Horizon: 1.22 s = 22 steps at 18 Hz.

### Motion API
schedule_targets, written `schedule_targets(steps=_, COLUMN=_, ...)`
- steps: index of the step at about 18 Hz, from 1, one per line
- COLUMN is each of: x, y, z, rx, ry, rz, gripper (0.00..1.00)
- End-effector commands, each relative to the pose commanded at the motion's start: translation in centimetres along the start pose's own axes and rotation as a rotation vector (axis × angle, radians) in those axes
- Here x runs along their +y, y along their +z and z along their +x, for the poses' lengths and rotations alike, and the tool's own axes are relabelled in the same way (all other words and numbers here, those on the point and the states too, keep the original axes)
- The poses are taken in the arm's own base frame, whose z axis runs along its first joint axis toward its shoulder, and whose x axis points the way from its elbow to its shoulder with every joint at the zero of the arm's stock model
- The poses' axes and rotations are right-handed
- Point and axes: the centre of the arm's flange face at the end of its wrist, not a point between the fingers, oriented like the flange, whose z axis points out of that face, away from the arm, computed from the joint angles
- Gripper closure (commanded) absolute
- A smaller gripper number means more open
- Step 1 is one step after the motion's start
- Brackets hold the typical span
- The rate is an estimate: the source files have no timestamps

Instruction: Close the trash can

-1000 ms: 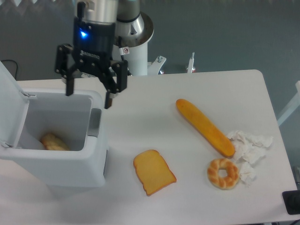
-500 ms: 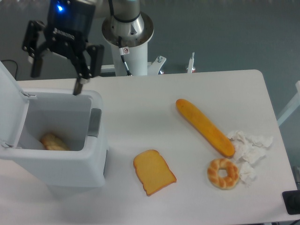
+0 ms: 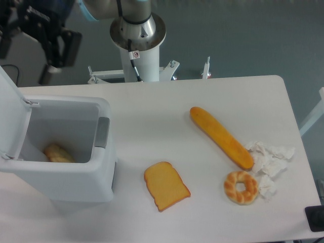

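Note:
The trash can [image 3: 66, 177] is a big white bin at the left of the table, and it stands open. Its flat lid [image 3: 10, 116] is tipped up on the left side. A grey latch tab [image 3: 103, 132] sits on the right rim. A piece of bread [image 3: 58, 153] lies inside at the bottom. My gripper [image 3: 24, 66] hangs open and empty at the top left, above and behind the can's back left corner, partly cut off by the frame edge. It touches neither lid nor can.
On the table right of the can lie a toast slice [image 3: 166, 186], a long baguette [image 3: 221, 136], a ring-shaped roll [image 3: 241, 187] and crumpled tissue [image 3: 271, 157]. The arm's white base [image 3: 137, 40] stands behind the table. A black object [image 3: 315, 218] is at the lower right corner.
My gripper has moved left and up, from over the can's back right rim to beyond its back left corner. It stayed open. Nothing else has shifted.

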Motion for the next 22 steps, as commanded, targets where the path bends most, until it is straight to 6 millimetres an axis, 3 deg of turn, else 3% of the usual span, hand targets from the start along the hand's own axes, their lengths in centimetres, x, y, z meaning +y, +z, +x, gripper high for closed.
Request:
schedule_targets(steps=8, x=-0.4, y=2.1, z=5.1, rx=0.096, ry=-0.018, rz=-0.014, gripper=0.00)
schedule_targets(steps=12, x=-0.5, y=2.1, z=5.8, rx=0.158, ry=-0.019, rz=0.005, gripper=0.00)
schedule_targets(steps=22, x=1.1, y=4.8, z=7.9, rx=0.244, ry=-0.026, rz=-0.032, gripper=0.00)
